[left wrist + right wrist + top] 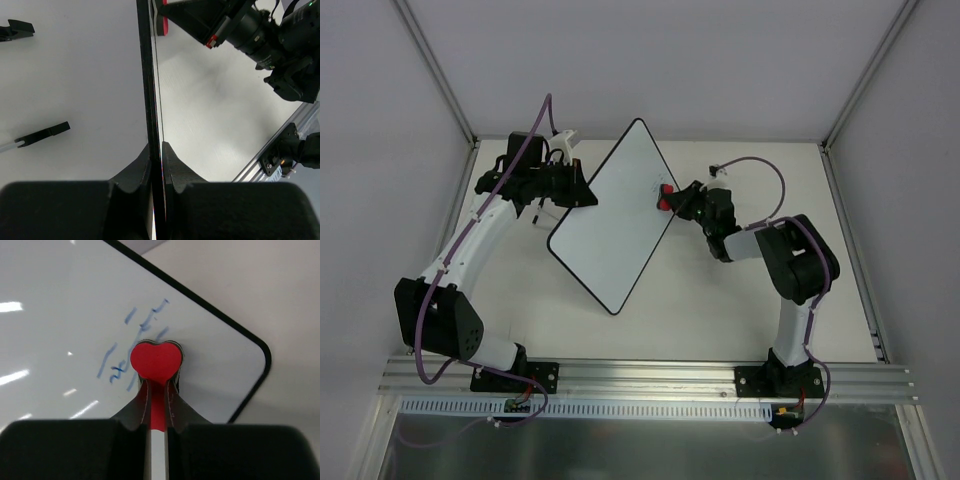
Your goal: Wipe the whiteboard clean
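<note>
Wiping under way | whiteboard [610, 225] is pinched by its edge between closed left fingers [137, 167], seemingly to brace it | red eraser [155, 359] is clamped in closed right fingers [135, 407], pressed onto blue writing [117, 367] just ahead of them

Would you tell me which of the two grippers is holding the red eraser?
The right gripper, shut on the red eraser; the left gripper clamps the edge of the whiteboard.
</note>
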Controlling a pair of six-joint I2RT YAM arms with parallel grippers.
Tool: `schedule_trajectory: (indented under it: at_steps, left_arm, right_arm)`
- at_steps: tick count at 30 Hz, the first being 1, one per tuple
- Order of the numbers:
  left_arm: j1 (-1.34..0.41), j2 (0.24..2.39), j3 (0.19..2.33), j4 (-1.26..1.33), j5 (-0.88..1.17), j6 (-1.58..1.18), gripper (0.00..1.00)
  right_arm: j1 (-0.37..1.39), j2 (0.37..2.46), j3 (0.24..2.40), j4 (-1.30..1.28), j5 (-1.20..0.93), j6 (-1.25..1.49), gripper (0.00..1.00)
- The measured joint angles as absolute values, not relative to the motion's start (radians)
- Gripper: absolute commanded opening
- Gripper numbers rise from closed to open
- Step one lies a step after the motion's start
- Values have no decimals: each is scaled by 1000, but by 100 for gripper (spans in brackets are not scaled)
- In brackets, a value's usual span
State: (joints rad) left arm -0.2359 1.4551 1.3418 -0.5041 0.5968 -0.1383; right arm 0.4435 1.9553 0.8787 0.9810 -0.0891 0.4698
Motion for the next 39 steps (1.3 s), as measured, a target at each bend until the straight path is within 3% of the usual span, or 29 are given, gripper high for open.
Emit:
schedule_trajectory:
  at_steps: [11,26,39]
  left_arm:
    - [-241,1454,1342,-537,588,-138,0]
    - [-271,1454,1349,-557,589,-126,0]
    - [-274,1454,1355,-574,589,-118,0]
  right_arm:
    - [475,1955,1088,960,-123,461,0]
    - [375,1966,838,1058,-114,514,0]
    - [352,1977,962,948,-153,501,0]
